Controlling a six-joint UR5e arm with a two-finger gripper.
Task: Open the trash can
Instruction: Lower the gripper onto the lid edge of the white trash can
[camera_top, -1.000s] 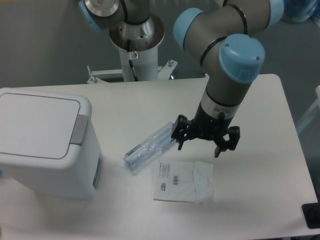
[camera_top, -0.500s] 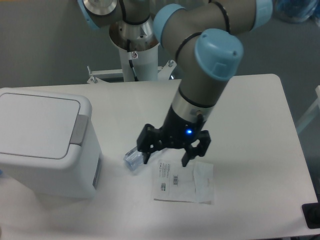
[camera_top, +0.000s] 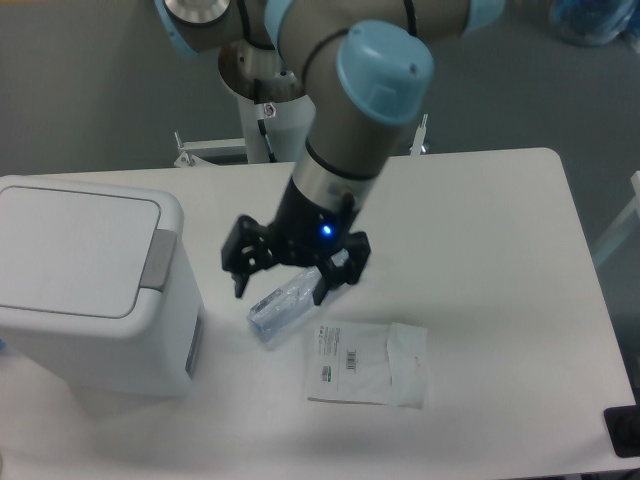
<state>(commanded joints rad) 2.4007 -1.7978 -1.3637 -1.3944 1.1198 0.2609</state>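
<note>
The trash can (camera_top: 95, 285) is a big white boxy bin at the table's left, its flat lid (camera_top: 70, 250) lying shut and a grey push tab (camera_top: 156, 262) on the lid's right edge. My gripper (camera_top: 283, 287) hangs to the right of the bin, a short gap from the tab, above the table. Its black fingers (camera_top: 242, 275) are spread apart with nothing between them. A blue light glows on its wrist.
A clear plastic bottle (camera_top: 284, 306) lies just under the gripper. A flat white bag with a barcode label (camera_top: 368, 364) lies in front of it. The arm's base column (camera_top: 272, 110) stands behind the table (camera_top: 500, 260). A dark object (camera_top: 624, 432) sits at the right front corner.
The arm has swung steadily left across the table, carrying the open gripper from right of the bottle to above it, closer to the bin. The bin has not moved.
</note>
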